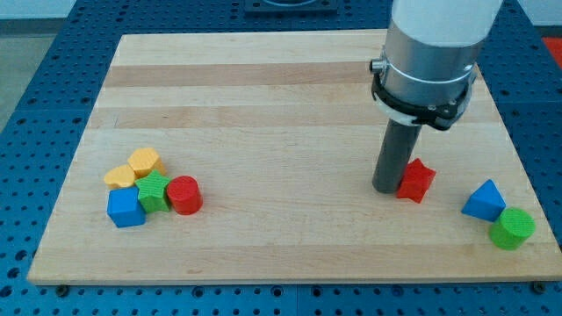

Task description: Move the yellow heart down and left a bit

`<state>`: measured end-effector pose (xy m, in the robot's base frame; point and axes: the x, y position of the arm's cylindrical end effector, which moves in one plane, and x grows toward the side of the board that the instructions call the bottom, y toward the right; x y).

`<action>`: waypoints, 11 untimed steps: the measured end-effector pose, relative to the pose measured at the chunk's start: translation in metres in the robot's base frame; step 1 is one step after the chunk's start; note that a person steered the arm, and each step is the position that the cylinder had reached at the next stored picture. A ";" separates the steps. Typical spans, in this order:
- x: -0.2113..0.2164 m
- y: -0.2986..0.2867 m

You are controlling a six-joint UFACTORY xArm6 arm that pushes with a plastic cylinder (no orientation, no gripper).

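Note:
The yellow heart lies at the view's lower left in a tight cluster with a yellow hexagon, a green star, a blue cube and a red cylinder. My tip rests on the board far to the right of that cluster, touching the left side of a red star-shaped block. The rod rises from it to the arm's grey and white body.
A blue triangular block and a green cylinder sit near the board's right edge at the view's lower right. The wooden board lies on a blue perforated table.

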<state>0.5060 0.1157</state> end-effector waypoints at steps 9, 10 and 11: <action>-0.014 0.056; -0.014 0.056; -0.027 0.018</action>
